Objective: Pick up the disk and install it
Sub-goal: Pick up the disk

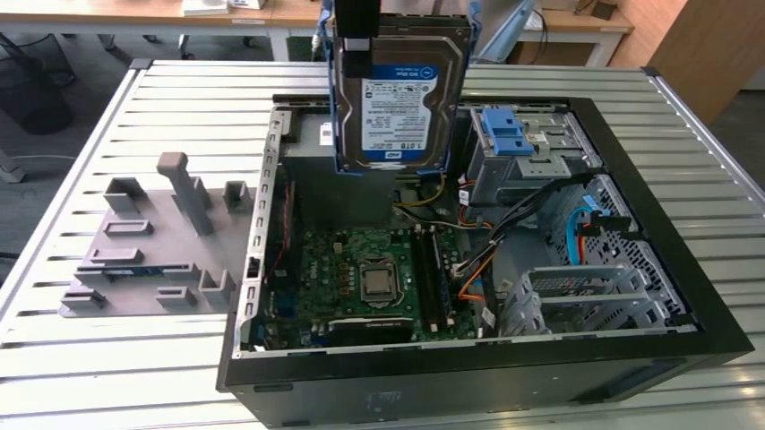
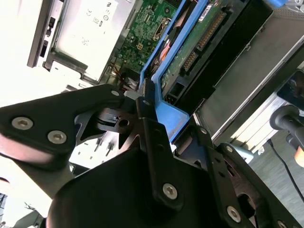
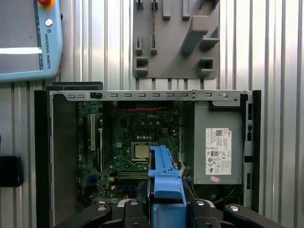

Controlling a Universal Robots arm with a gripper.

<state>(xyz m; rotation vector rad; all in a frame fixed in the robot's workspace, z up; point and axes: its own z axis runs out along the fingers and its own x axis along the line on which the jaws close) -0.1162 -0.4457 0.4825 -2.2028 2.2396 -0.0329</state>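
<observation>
The disk hangs upright above the open computer case, its blue-and-white label facing the exterior camera and its blue carrier frame round the edges. My gripper is shut on its top edge. In the first wrist view the blue frame stands edge-on between my black fingers, over the motherboard. In the second wrist view the disk's green circuit side shows beyond the clamped blue frame.
A grey drive cage with a blue latch sits at the case's far corner on the exterior view's right. The power supply and motherboard lie inside. A grey fixture rests on the slatted table; a pendant lies nearby.
</observation>
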